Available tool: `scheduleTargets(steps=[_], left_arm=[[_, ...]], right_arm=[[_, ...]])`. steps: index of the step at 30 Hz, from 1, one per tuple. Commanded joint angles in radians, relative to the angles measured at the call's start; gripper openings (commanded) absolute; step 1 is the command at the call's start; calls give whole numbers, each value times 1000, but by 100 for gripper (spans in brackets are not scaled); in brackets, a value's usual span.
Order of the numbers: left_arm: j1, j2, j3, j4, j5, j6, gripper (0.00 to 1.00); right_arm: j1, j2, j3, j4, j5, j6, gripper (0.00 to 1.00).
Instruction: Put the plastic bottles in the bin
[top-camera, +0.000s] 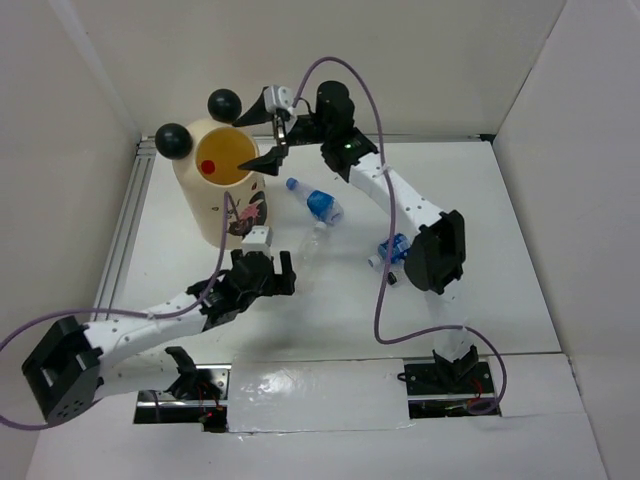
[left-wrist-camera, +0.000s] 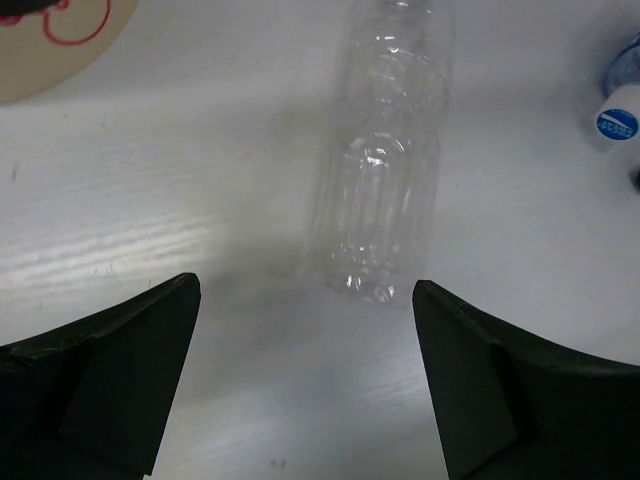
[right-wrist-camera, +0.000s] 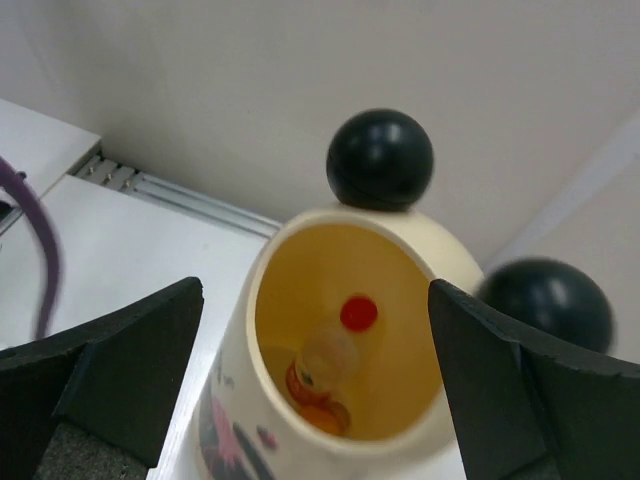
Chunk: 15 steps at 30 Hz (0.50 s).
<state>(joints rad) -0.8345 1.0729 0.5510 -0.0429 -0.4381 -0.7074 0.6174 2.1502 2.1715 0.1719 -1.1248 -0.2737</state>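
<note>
The clear bottle (left-wrist-camera: 385, 150), which had no label, was cut off at the neck by the top edge of the left wrist view. From overhead it was hard to make out against the white table (top-camera: 500, 200). One small blue-labelled bottle (top-camera: 388, 250) lay partly hidden behind the right arm. A second blue-labelled bottle (top-camera: 315, 200) lay in full view just beside the bin (top-camera: 205, 205).

The bin stood upright at the far left, and one of its black ball ears (right-wrist-camera: 548, 300) was blurred. Inside, against the yellow lining, lay an orange bottle (right-wrist-camera: 325, 365) with a red cap.

The right gripper (right-wrist-camera: 315, 290) hung over the bin's mouth with its jaws spread wide and held nothing. The left gripper (left-wrist-camera: 305, 290) was also fully spread and empty, with the clear bottle's base lying just ahead of its fingertips.
</note>
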Motion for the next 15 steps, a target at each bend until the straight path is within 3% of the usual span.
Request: scheduleTargets(steps=[1, 7, 15], left_arm=[[46, 147, 90, 219, 79, 161, 100], [67, 346, 254, 293, 211, 287, 100], [77, 662, 550, 97, 297, 355, 100]], right_arm=[[-65, -215, -74, -86, 36, -45, 100], [-261, -425, -332, -190, 88, -64, 100], [-494, -608, -559, -443, 125, -101, 100]])
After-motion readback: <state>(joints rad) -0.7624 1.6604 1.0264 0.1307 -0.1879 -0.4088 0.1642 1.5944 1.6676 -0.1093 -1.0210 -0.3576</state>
